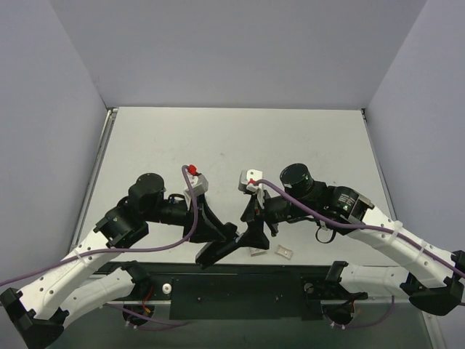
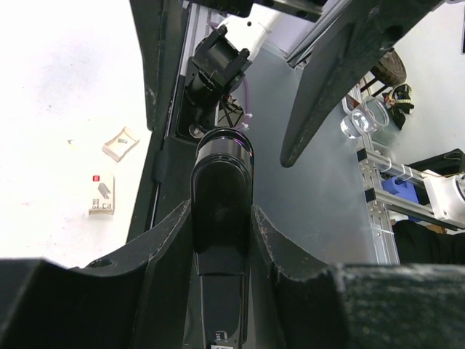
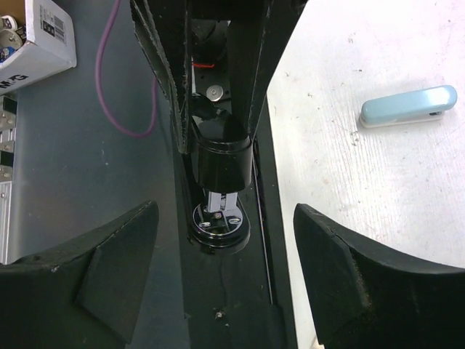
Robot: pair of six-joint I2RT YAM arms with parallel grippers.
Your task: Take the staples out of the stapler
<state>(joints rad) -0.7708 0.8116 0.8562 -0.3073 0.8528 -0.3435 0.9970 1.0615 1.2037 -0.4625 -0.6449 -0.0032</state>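
Low in the left wrist view, the left gripper (image 2: 221,247) is clamped on the black stapler (image 2: 221,174), whose glossy rounded end points up the frame. In the right wrist view the right gripper (image 3: 225,251) is released, its fingers wide either side of the stapler's end, where silvery metal shows under the black cover. Farther off, upper right, a pale blue oblong object (image 3: 408,105) lies on the white table (image 3: 378,189).
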